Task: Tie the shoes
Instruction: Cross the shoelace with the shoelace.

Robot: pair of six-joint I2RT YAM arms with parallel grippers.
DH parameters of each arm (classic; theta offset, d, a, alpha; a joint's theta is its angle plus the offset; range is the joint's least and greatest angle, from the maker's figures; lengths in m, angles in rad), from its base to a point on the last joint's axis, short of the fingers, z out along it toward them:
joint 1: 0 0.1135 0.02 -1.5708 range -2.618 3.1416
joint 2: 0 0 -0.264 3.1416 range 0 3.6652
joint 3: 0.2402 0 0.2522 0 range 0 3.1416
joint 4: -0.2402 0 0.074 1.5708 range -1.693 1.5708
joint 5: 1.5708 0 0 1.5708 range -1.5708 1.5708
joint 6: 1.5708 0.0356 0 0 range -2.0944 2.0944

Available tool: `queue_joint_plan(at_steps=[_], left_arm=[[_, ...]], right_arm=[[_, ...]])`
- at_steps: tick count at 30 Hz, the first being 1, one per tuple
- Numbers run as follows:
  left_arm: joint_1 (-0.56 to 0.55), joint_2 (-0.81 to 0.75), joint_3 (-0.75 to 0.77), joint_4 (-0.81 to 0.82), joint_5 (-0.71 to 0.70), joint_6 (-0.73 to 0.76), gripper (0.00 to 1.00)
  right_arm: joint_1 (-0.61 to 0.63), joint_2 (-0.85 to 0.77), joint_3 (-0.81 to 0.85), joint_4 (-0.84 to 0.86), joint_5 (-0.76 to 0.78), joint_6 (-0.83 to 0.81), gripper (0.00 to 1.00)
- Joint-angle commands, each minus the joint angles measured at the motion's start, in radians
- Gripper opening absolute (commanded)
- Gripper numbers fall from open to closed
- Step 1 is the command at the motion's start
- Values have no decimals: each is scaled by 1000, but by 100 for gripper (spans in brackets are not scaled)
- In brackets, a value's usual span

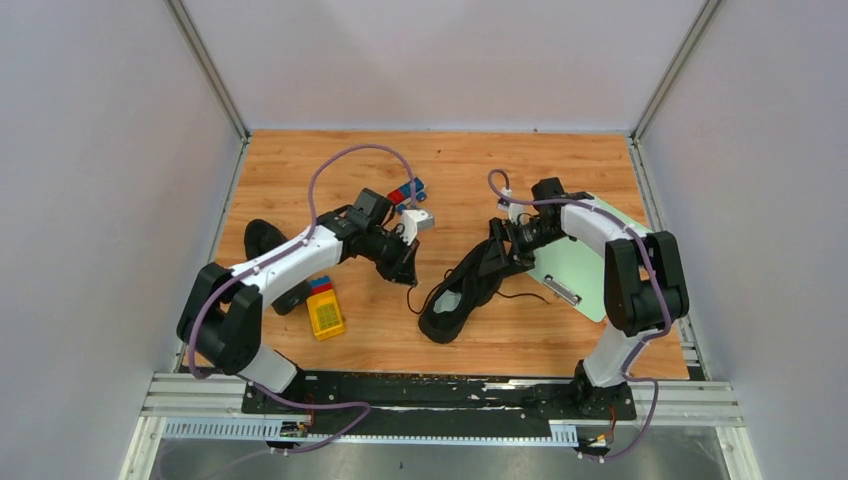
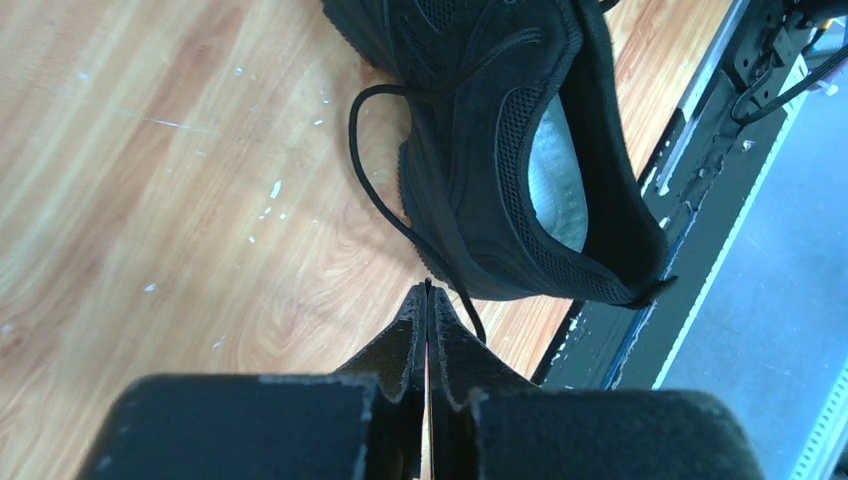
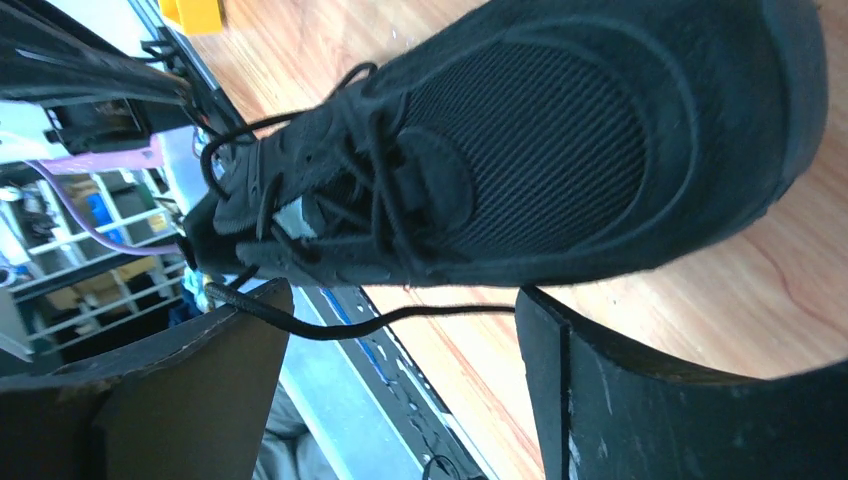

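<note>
One black shoe (image 1: pixel 462 290) lies near the middle of the table (image 1: pixel 480 170). Its heel opening, with a pale grey insole, points toward the near edge, and its toe points away toward the right arm. A thin black lace (image 3: pixel 400 318) leaves the eyelets loose and untied. One strand loops out over the wood on the left side of the shoe, and another trails off the right side. The second shoe (image 1: pixel 262 240) lies well apart at the left side of the table, partly hidden behind the left arm. The right end effector (image 3: pixel 400 295) sits just over the toe end of the first shoe with its fingers spread wide and gripping nothing. A strand of the lace crosses the gap between the fingers, and its tip lies against the left-hand finger in the right wrist view. The left end effector (image 2: pixel 428 300) hangs beside the shoe on its left, fingers pressed fully together. A lace strand runs just beside the fingertips, and it cannot be told whether any of it is pinched. A pale green clipboard (image 1: pixel 590 270) lies under the right arm, just right of the first shoe. A yellow block (image 1: pixel 325 313) rests near the left arm, and a blue and red toy (image 1: pixel 407 191) lies farther back near the table centre.
</note>
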Motion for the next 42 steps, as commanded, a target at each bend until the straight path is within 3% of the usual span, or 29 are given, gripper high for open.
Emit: queue_joint_plan(at_steps=[1, 15, 21, 25, 32, 37, 42], left_arm=[[-21, 79, 19, 23, 85, 6, 0], [-106, 99, 78, 20, 168, 22, 0], [-87, 15, 230, -204, 67, 162, 0], [-82, -61, 290, -250, 24, 206, 0], [-71, -214, 214, -65, -39, -28, 0], [-71, -261, 249, 25, -200, -183, 0], [-69, -233, 335, 103, -235, -254, 0]], right_arm=[[5, 82, 71, 107, -86, 129, 83], [21, 135, 147, 115, -215, 158, 84], [-52, -76, 168, 26, -61, -12, 84], [-59, -297, 148, 56, 62, -131, 82], [18, -512, 202, 115, 185, -29, 67], [209, -530, 275, 145, 325, 44, 61], [278, -470, 334, 209, 334, 145, 58]])
